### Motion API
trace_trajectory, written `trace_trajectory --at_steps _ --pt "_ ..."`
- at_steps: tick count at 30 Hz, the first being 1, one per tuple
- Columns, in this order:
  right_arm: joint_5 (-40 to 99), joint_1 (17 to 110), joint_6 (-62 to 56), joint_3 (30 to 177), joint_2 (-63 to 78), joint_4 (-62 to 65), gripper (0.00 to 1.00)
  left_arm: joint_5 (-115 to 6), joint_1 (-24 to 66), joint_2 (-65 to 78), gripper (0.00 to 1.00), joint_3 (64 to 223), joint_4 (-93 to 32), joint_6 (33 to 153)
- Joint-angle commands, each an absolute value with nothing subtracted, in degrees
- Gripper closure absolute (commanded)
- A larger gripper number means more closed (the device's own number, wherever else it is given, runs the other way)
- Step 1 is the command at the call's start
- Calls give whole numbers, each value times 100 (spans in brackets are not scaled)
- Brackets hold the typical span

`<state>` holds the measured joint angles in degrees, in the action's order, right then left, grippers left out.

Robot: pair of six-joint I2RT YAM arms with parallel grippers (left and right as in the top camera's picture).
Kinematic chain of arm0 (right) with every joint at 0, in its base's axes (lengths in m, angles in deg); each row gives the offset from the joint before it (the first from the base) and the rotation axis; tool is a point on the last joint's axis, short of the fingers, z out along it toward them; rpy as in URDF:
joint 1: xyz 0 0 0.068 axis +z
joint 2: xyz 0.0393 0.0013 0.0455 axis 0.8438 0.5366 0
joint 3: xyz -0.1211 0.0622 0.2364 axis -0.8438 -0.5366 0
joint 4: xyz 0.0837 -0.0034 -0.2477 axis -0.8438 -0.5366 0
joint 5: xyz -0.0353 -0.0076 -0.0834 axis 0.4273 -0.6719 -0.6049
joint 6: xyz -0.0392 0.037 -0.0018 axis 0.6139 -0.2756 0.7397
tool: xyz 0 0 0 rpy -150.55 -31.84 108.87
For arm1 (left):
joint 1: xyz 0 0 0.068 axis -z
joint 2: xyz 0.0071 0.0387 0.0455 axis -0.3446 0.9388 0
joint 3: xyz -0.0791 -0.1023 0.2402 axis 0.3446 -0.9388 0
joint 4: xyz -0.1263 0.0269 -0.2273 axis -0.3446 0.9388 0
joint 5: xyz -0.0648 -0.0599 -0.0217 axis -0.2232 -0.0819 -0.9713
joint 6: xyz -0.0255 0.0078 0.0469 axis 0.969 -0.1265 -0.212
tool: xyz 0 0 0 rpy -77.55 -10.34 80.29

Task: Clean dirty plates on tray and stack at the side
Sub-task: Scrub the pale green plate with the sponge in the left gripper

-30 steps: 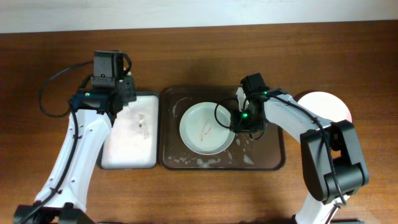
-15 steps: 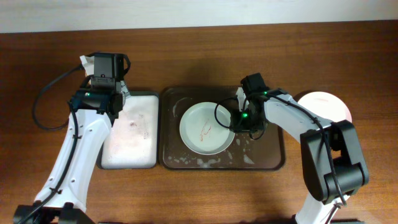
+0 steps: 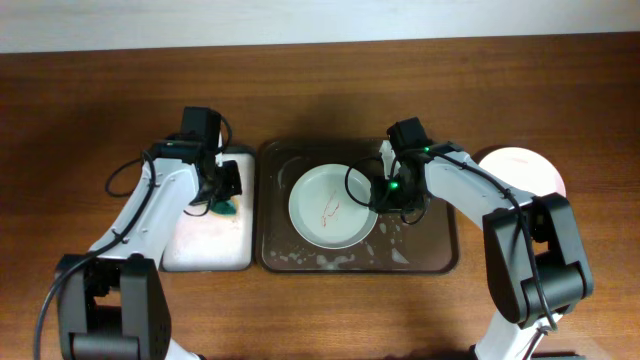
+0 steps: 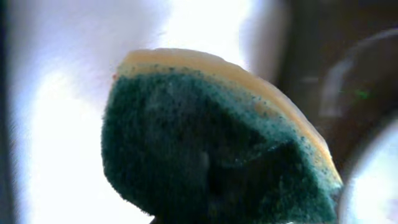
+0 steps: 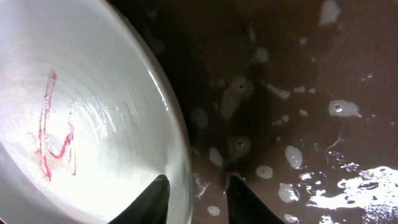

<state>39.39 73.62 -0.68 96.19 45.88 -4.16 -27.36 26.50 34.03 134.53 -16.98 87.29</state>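
Observation:
One dirty plate point(image 3: 325, 212), pale and glossy with a red smear at its centre, lies in the dark brown tray point(image 3: 432, 255), which is wet with soap foam. My right gripper point(image 3: 383, 194) straddles the plate's right rim. In the right wrist view the plate point(image 5: 81, 112) fills the left side, and the gripper point(image 5: 198, 186) has one finger inside the rim and one outside, on the tray point(image 5: 292, 93). My left gripper point(image 3: 222, 193) is shut on a green and yellow sponge point(image 3: 225, 208) over the white-lined tray. The sponge point(image 4: 205, 149) fills the left wrist view and hides the fingers.
The smaller black-rimmed tray with a white lining point(image 3: 200, 245) sits left of the brown tray. A pale plate point(image 3: 525, 168) rests on the wooden table at the right, partly under my right arm.
My left arm has swung from the back left of the white-lined tray to its right side, and the green sponge now shows under its gripper. The right gripper and the plate have not moved.

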Motion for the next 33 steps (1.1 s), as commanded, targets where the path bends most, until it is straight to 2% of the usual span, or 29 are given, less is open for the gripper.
trace_trajectory --at_steps 1,3,6,10,12,14,19,23,24,29,33 --pt "3758 7367 -55 9514 4737 -418 67 -4240 2751 3121 100 13729 -1932 8346" --pt "3758 7367 -55 9514 4737 -418 67 -4697 3066 3128 100 13718 -2144 8375" --pt "3758 7367 -55 9514 4737 -423 67 -4712 3656 3200 100 13713 -2435 8753" --pt "3751 7364 -70 9514 4737 -445 67 -4913 4222 3641 100 13713 -2785 9972" --pt "3736 7364 -315 9514 4737 -425 62 -5283 4347 3941 100 13713 -3012 10241" --pt "3734 7364 -315 9514 4737 -431 61 -5337 4414 4256 100 13713 -3084 10558" --pt "3712 7364 -669 9514 4737 -431 60 -6579 4432 4914 100 13713 -3836 10565" --pt "3557 7364 -787 9514 4737 -442 59 -6660 4570 5270 100 13713 -3884 10565" --pt "3559 7364 -787 9514 4737 -445 59 -6601 4631 5285 100 13713 -3904 10562" --pt "3426 7364 -787 9514 4737 -619 59 -4815 4952 5289 100 13713 -3768 10569" --pt "2923 7364 -809 9512 4737 -877 60 -3276 4913 5289 100 13713 -3141 10744"
